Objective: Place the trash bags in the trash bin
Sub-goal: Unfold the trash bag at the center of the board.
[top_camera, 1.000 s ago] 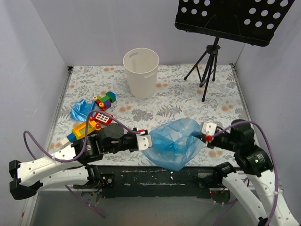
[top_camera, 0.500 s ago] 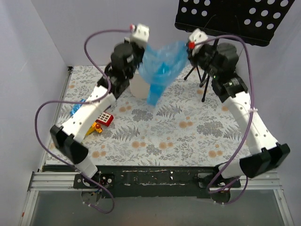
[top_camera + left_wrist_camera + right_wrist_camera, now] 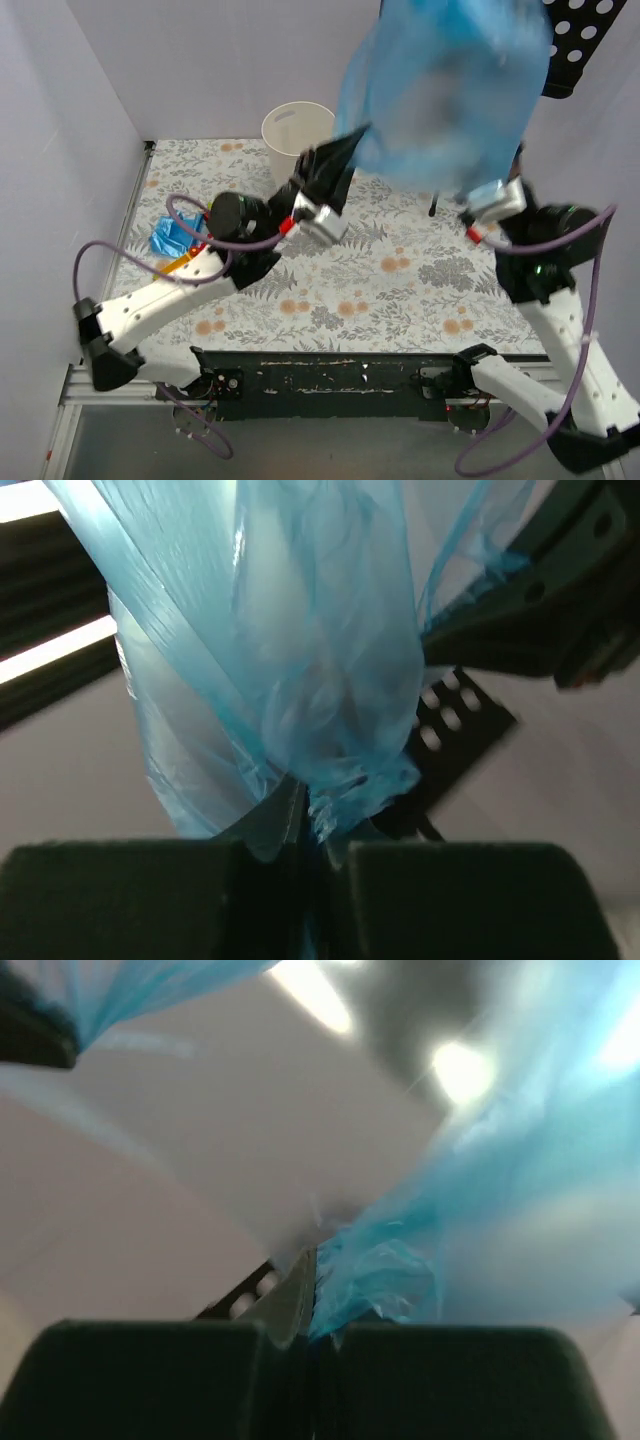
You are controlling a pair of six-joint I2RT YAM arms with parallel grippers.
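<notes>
A blue trash bag (image 3: pixel 445 90) billows high above the table, blurred and close to the top camera. My left gripper (image 3: pixel 343 152) is shut on one edge of it, and the film bunches between its fingers in the left wrist view (image 3: pixel 300 660). My right gripper (image 3: pixel 478 190) is shut on the other edge, mostly hidden under the bag; the film shows pinched in the right wrist view (image 3: pixel 480 1230). The cream trash bin (image 3: pixel 290 135) stands upright at the back, left of the bag and behind the left gripper. A second crumpled blue bag (image 3: pixel 170 238) lies on the table at the left.
The black perforated music stand (image 3: pixel 585 45) is at the back right, and one tripod leg (image 3: pixel 433 208) shows below the bag. A yellow-orange toy block (image 3: pixel 172 266) peeks out beside the left arm. White walls close in the left, back and right sides.
Both arms went from low at the front to high over the bin, then back toward the middle. The bag now hangs ballooned high near the camera instead of lower, in front of the bin.
</notes>
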